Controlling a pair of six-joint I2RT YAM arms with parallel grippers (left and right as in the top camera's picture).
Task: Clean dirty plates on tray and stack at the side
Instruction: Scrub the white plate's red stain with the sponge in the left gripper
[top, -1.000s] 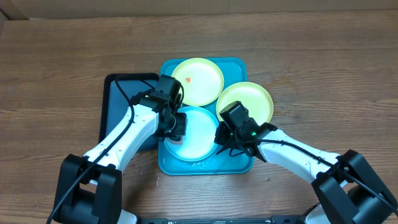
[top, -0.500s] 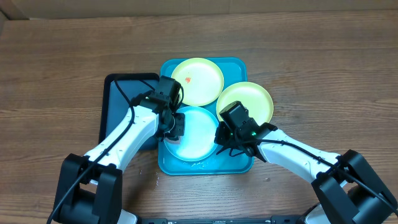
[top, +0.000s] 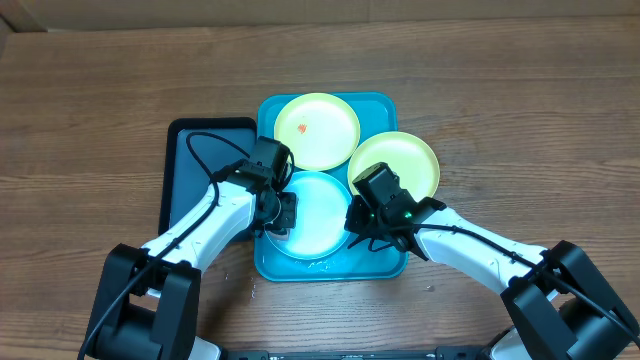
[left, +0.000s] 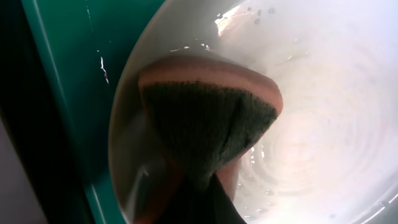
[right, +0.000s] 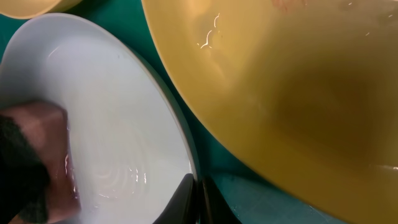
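Since the earlier frame: left arm (top: 225, 205) has drawn back a little toward the tray's near edge, carrying the sponge (left: 208, 118) with it; right arm (top: 470, 245), plates and tray (top: 385, 108) unchanged.

Left jaws: clenched on the sponge, scouring face up on the blue plate (top: 320, 215); the sponge sits at that plate's left side, close to its rim.

Right jaws: shut tight at the blue plate's right rim, one finger on the plate side and one on the tray side; judged to be pinning the plate.

Blue plate: in the tray's near half, flat; a wet film and rings show on it; no smear seen.

Yellow plates: one (top: 317, 130) in the tray's far half, red smear (top: 302, 128) still on it; the other (top: 393, 165) at the tray's right side, overhanging the tray's rim and lapping just over the blue plate's edge.

Dark tray (top: 190, 160): touching or just beside the tray on its left.

Key relation: the unwiped bowl of the blue plate lies to the right of the sponge, between it and the right jaws; the plate is round, so no axis to favour; the left arm alone has the sponge, so the stroke should run rightward, toward the pinned rim.

Risk, judged: a stroke too far meets the right jaws or nudges the overlapping yellow plate.
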